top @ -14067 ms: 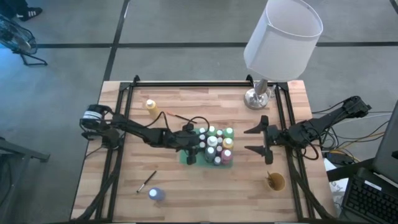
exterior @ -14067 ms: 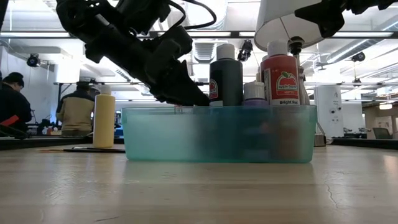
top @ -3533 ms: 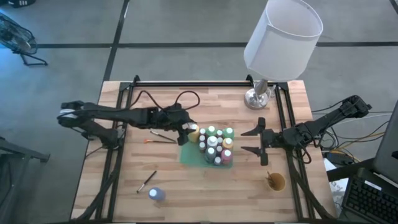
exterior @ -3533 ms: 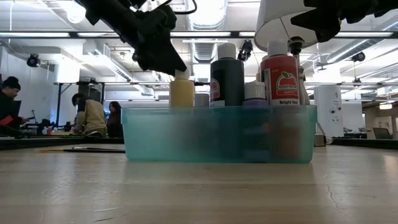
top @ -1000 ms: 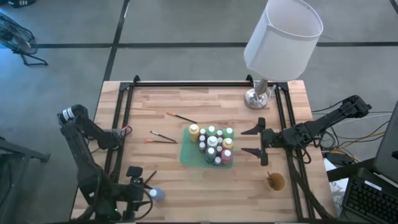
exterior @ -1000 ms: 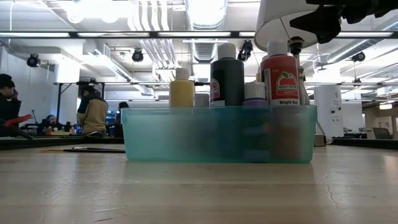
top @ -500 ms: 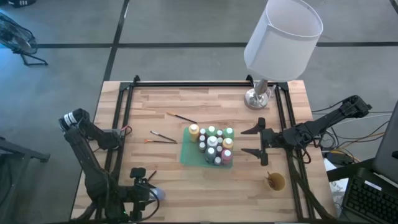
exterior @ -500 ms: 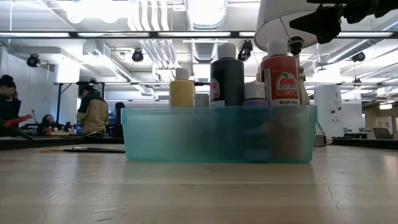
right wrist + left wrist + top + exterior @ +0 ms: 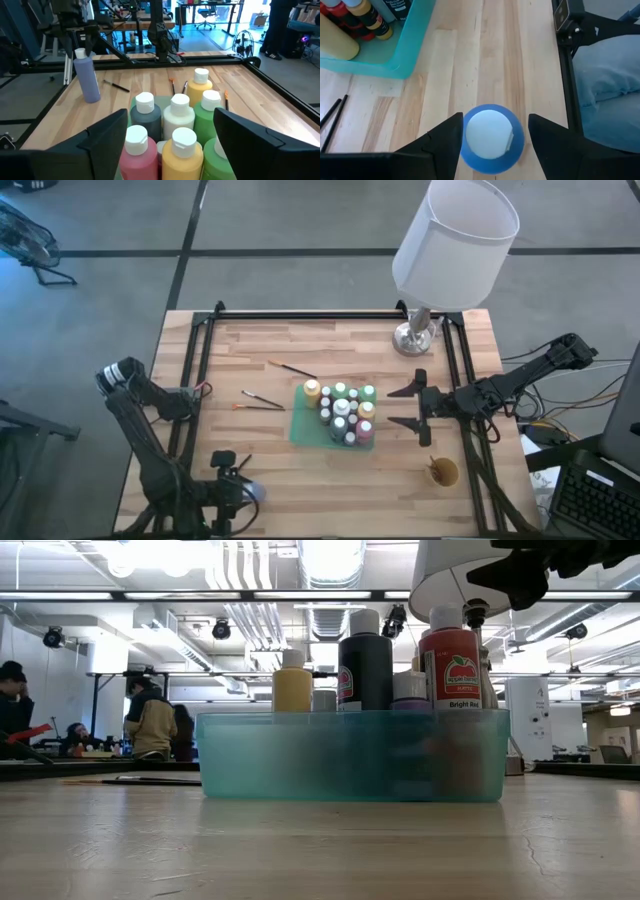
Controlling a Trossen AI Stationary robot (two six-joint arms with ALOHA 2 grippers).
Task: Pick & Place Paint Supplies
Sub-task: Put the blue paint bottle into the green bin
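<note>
While the right arm waits at the right side of the table (image 9: pixel 250 350), the left gripper (image 9: pixel 236 492) is low at the near left corner, around the blue bottle (image 9: pixel 491 138). This bottle stands upright on the wood, with its pale cap between the two dark fingers (image 9: pixel 441 145). The fingers are spread on both sides of it, and a small gap shows on each side, so they do not press it. Beside this gripper a thin brush (image 9: pixel 242 464) lies on the table.

Well apart from there, near the middle of the table, the teal bin (image 9: pixel 350 755) holds the other bottles close together: a yellow bottle (image 9: pixel 292 686), a dark bottle (image 9: pixel 363 662) and a red bottle (image 9: pixel 450 667) rise above its rim. Two more brushes (image 9: pixel 262 401) lie on the wood just left of the bin, and another brush (image 9: pixel 292 369) lies farther back.

The right gripper (image 9: pixel 412 404) hovers just beside the right side of the bin, with its fingers spread wide and nothing between them.
</note>
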